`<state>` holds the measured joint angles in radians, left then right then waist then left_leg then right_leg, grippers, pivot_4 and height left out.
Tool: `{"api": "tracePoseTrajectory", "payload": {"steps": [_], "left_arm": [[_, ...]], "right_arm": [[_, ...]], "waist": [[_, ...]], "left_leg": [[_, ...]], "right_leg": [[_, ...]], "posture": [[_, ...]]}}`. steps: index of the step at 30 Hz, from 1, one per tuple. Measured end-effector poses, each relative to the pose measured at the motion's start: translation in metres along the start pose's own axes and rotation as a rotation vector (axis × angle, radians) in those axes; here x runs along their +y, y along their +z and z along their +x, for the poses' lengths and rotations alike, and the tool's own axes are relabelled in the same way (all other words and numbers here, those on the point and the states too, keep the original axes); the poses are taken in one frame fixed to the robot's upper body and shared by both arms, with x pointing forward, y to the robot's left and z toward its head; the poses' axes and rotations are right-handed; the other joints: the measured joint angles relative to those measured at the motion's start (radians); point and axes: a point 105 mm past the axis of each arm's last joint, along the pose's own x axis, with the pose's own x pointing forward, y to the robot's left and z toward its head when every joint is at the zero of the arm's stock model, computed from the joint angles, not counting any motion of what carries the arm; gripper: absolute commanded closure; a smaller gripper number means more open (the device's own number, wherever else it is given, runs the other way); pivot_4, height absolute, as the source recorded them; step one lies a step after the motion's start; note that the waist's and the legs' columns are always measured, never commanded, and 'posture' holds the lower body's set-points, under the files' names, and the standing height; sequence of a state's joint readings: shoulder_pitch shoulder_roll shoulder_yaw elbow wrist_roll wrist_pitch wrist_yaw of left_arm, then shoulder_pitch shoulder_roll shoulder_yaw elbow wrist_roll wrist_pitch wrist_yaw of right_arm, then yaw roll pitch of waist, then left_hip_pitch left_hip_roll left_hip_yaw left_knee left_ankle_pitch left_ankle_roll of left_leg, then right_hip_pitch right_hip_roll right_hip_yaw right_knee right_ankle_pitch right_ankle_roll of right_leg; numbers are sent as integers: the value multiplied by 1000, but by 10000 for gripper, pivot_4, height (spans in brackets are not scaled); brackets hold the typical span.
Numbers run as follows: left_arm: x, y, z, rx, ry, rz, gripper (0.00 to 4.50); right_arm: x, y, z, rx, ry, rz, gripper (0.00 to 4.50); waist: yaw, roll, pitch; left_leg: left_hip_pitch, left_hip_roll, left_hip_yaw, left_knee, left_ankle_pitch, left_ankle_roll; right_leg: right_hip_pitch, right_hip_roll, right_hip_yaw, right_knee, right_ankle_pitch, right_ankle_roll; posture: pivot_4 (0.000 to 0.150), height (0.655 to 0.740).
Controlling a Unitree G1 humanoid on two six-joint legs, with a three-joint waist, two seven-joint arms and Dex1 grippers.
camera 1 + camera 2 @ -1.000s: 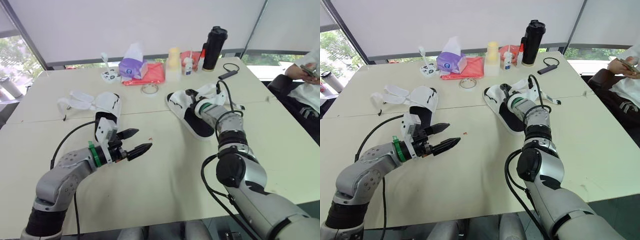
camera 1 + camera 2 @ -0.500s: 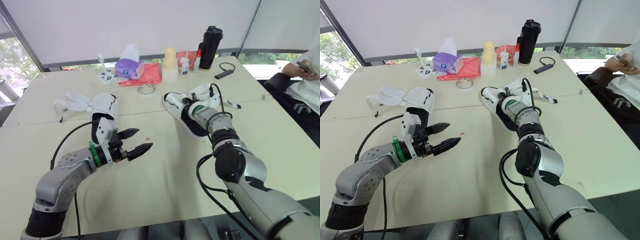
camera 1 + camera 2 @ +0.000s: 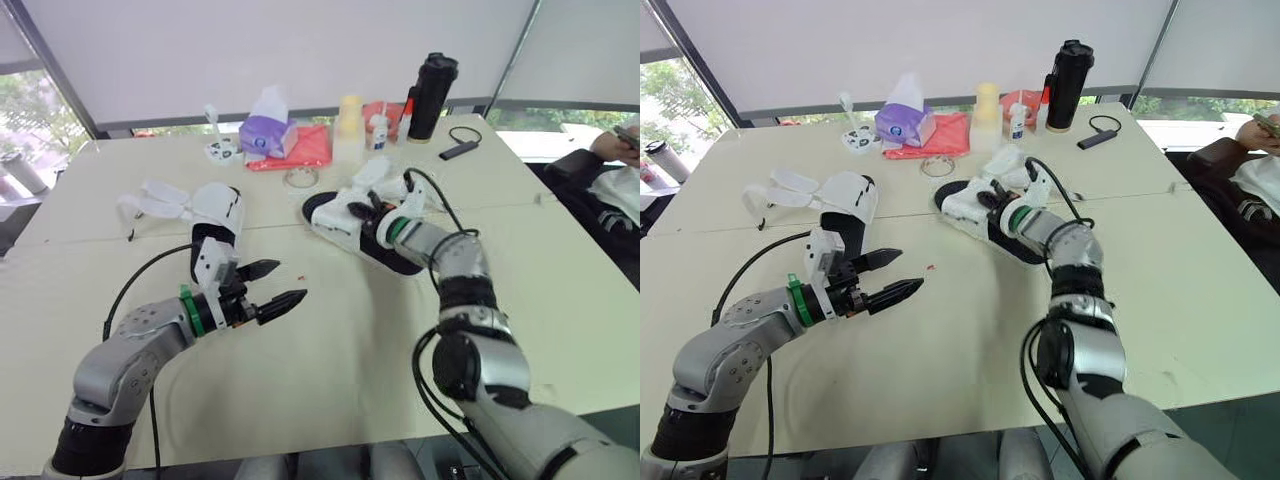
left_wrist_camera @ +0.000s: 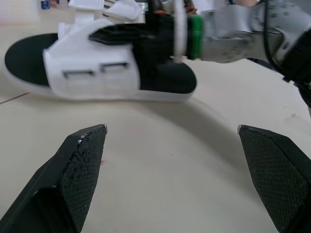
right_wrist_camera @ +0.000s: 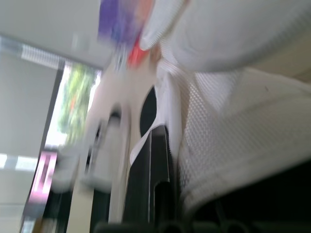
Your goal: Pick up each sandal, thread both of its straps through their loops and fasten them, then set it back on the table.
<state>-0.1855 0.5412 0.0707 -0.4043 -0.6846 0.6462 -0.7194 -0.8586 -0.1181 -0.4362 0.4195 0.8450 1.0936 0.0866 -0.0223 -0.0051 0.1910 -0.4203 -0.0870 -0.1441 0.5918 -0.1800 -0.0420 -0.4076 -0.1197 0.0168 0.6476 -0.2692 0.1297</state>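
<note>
White sandal [image 3: 335, 214] gripped at upper by right hand [image 3: 371, 211], straps unfastened; left hand [image 3: 274, 284] held open, empty. Second sandal [image 3: 218, 208] untouched on surface [image 3: 330, 365]. Both fastenings judged outstanding.

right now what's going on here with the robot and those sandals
The robot is working on a pair of white sandals. Its right gripper appears to grip the white upper of one sandal near the middle of the table; that sandal's loops look empty. The left gripper is open and hovers over the table, holding nothing. The other sandal lies further to the robot's left, its straps loose.
</note>
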Motion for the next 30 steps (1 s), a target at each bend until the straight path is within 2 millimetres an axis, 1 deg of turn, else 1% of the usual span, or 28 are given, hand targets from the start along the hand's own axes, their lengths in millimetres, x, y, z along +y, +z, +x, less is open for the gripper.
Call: {"api": "tracePoseTrajectory", "payload": {"steps": [3, 5, 8, 15, 18, 23, 26, 28, 30], "left_arm": [[3, 1, 0, 6, -5, 4, 0], [5, 1, -1, 13, -9, 5, 0], [7, 3, 1, 15, -20, 13, 0], [6, 0, 4, 23, -33, 12, 0], [5, 0, 5, 20, -39, 10, 0], [5, 0, 6, 15, -39, 15, 0], [5, -1, 7, 12, -39, 13, 0], [4, -1, 8, 8, -42, 11, 0], [4, -1, 8, 7, -42, 10, 0]], "right_arm": [[5, -24, -20, 125, 44, -13, 44698], [11, -38, -37, 218, 81, -40, 44698], [15, -54, -56, 318, 102, -97, 44698], [15, -50, -73, 365, 81, -165, 44698], [14, -52, -79, 403, 92, -150, 44698], [17, -57, -97, 475, 102, -136, 44698], [20, -70, -105, 539, 129, -135, 44698], [26, -79, -109, 589, 167, -158, 44698], [28, -82, -112, 613, 177, -170, 44698]], "waist": [[6, 1, 0], [5, 1, 0], [3, 1, 0], [4, 0, 1], [5, 0, 1], [6, -1, 1], [4, -2, 2], [2, -2, 2], [6, -2, 2]], "left_leg": [[-1, 0, 0, 0, 0, 0], [-2, 0, 1, 0, 0, 0], [-2, 1, 2, 0, 0, 0], [-3, 1, 2, 0, 0, 0], [-4, 1, 2, 1, 0, 0], [-5, 1, 2, 1, 0, 0], [-6, 1, 3, 2, 0, 1], [-6, 2, 4, 2, 0, 1], [-6, 2, 3, 2, 0, 1]], "right_leg": [[-1, 0, 0, 0, -1, -2], [-2, 0, 0, 0, -1, -3], [-2, 0, 0, -1, -1, -3], [-2, 0, 0, -2, -1, -3], [-3, 0, 0, -3, -1, -3], [-2, -1, 0, -4, -1, -3], [-2, -1, 0, -6, -1, -3], [-2, 0, 0, -6, -1, -2], [-2, 0, -1, -6, -1, -2]], "posture": [[1500, 7400], [1500, 7400], [1500, 7400], [1500, 7400], [1500, 7400], [1500, 7400], [1500, 7400], [1500, 7400], [1500, 7400]]}}
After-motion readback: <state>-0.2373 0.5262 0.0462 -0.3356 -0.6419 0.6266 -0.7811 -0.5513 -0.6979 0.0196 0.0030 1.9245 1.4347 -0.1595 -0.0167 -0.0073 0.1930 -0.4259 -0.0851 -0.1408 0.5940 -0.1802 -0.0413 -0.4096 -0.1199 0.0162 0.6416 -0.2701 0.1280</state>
